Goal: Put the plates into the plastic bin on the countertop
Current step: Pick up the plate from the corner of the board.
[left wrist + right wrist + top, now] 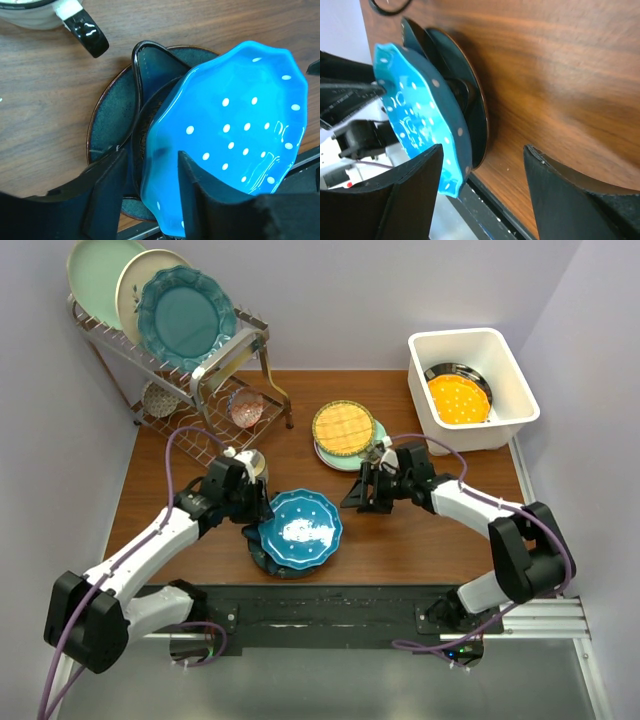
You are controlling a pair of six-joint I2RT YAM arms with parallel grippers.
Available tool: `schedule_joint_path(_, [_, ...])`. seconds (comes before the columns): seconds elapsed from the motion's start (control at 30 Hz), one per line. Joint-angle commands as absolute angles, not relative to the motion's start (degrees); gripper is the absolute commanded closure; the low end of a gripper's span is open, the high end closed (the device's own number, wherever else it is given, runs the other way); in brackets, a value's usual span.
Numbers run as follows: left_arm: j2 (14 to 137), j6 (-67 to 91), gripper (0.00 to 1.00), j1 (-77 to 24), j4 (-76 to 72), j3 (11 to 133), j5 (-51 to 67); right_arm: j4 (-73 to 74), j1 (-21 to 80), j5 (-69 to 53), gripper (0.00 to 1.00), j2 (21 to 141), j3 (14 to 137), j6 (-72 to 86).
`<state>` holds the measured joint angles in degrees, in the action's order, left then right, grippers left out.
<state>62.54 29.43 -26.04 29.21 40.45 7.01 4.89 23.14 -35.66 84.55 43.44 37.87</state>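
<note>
Left hand (152,192) closes in on the rim of the blue plate (235,125), which rests tilted over a dark plate (110,120) on the desk (45,100). Only the top view shows the bin (462,335), far right, holding an orange plate (458,400). Right hand (360,497) gapes empty.

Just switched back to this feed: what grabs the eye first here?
The bright blue white-dotted scalloped plate near the front edge, tilted over a dark teal plate, its rim between the left fingers. Next, the white plastic bin at the far right, holding an orange dotted plate. Then the metal wire rack at far left, with upright plates.
</note>
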Motion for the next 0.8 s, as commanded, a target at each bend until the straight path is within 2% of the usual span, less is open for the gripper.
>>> schedule_joint_path(0.0, [63.0,30.1,0.56,-26.2,26.5,39.6,8.0,1.2,24.9,-38.5,0.33,86.0,42.4,37.6])
schedule_joint_path(0.47, [63.8,29.6,0.86,-26.2,25.0,38.6,9.1,-9.0,28.8,-44.3,0.40,91.2,40.3,42.4])
schedule_joint_path(0.63, [63.9,29.6,0.92,-26.2,24.3,38.4,9.9,-12.8,29.6,-46.7,0.45,92.9,40.2,44.2])
schedule_joint_path(0.77, [64.4,29.3,0.93,-26.3,23.9,38.2,11.0,-15.1,30.0,-47.5,0.54,94.0,39.8,45.0])
